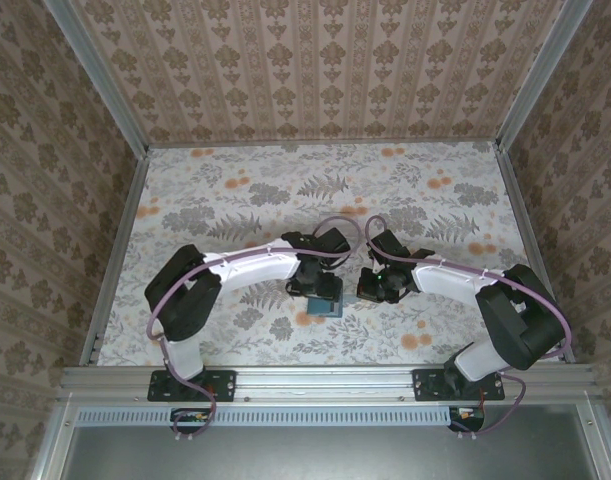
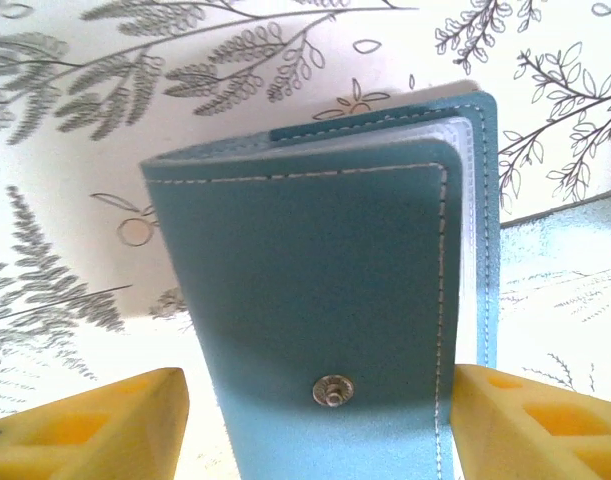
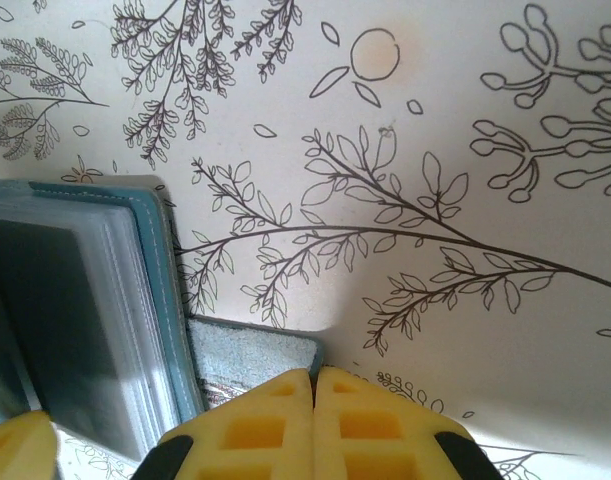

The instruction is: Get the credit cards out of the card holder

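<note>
Teal card holder (image 2: 315,270) lies part-open on the floral table (image 1: 235,190), clear sleeves showing, between the spread fingers of the left gripper (image 2: 320,400). Just beside it, the right gripper (image 3: 313,378) has its fingers pressed together.

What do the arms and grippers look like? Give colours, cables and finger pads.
The left arm and right arm have white links, black joints and bases, each with a lilac cable. The left gripper and right gripper have yellow fingers with square recesses.
</note>
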